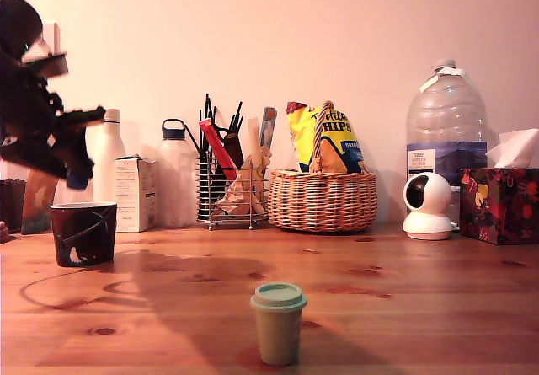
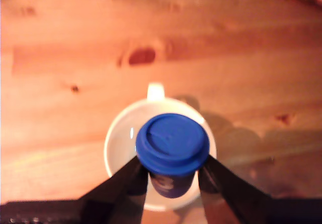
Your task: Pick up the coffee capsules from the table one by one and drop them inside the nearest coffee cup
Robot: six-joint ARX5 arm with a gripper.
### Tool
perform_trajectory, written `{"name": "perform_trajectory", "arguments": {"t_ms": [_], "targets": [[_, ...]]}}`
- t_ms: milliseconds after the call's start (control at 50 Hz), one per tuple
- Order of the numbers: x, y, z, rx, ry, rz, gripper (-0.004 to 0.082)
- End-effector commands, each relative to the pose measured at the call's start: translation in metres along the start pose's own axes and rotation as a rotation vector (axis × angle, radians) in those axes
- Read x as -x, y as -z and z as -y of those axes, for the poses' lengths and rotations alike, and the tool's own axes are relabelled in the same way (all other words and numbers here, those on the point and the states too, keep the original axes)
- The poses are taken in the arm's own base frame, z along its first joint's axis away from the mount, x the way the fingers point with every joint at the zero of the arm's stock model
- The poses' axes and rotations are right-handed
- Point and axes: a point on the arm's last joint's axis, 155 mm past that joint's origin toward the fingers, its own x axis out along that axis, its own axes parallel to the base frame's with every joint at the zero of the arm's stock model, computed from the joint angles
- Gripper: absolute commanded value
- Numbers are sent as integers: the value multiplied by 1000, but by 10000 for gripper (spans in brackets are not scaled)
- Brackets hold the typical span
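Observation:
My gripper (image 2: 171, 177) is shut on a blue-lidded capsule (image 2: 173, 143), one dark finger (image 2: 126, 176) on each side of its body. It hangs right over the white inside of the coffee cup (image 2: 118, 143). In the exterior view the gripper (image 1: 74, 175) sits at the far left, just above the dark coffee cup (image 1: 84, 233) with white curved lines, and the blue capsule (image 1: 78, 178) shows only partly beneath the arm. A pale green coffee capsule (image 1: 278, 323) stands upright on the table's front middle, well away from the gripper.
Along the back wall stand white bottles (image 1: 108, 164), a small carton (image 1: 135, 193), a wire utensil rack (image 1: 232, 185), a wicker basket (image 1: 323, 200) with a chips bag, a white round camera (image 1: 427, 206), a large water jug (image 1: 446, 131) and a tissue box (image 1: 501, 202).

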Motion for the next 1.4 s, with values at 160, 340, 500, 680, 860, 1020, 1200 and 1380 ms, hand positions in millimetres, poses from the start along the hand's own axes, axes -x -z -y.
{"name": "perform_trajectory", "arguments": {"t_ms": [160, 340, 500, 680, 860, 1020, 1200, 1380], "targets": [[-5, 4, -1, 1, 0, -26, 113], [-5, 1, -1, -1, 0, -16, 112], [-5, 1, -1, -1, 0, -16, 112], [-5, 1, -1, -2, 1, -14, 381], [-5, 1, -1, -25, -1, -14, 707], [-5, 0, 1, -58, 2, -12, 686], [1, -4, 3, -63, 5, -4, 424], [22, -23, 21, -103, 69, 57, -23]]}}
